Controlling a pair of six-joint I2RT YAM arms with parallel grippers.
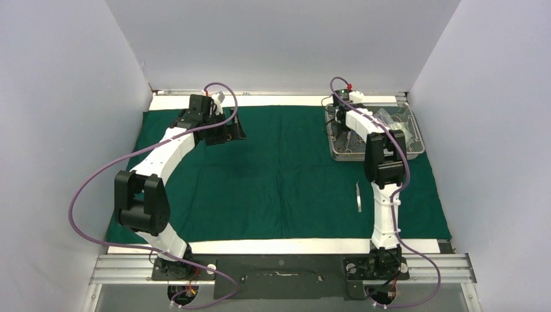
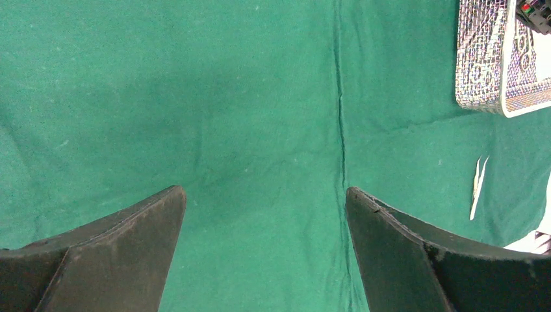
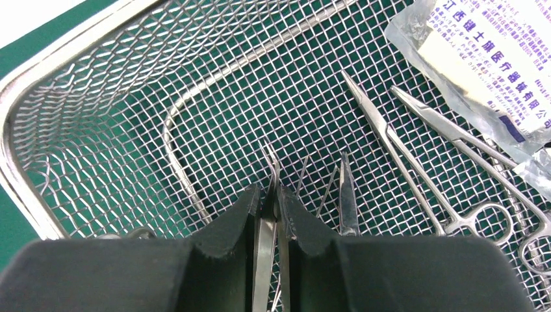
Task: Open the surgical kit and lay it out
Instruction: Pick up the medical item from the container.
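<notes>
The dark green cloth (image 1: 279, 175) lies spread flat over the table. At its back right stands the wire-mesh tray (image 1: 416, 153). My right gripper (image 3: 271, 192) is down inside the tray (image 3: 26, 195), shut on steel tweezers (image 3: 269, 162) whose tips poke out past the fingers. Ring-handled forceps (image 3: 403, 149) and a clear gauze packet (image 3: 481, 58) lie in the tray to the right. Another pair of tweezers (image 1: 358, 196) rests on the cloth in front of the tray. My left gripper (image 2: 265, 192) hangs open over bare cloth (image 2: 227, 97) at the back left, holding nothing.
A slim steel blade (image 3: 347, 195) lies just right of the right fingers. The tray's curved floor frame (image 3: 179, 130) lies to the left. White walls close in the left, back and right. A crease (image 2: 340, 130) runs down the cloth's middle.
</notes>
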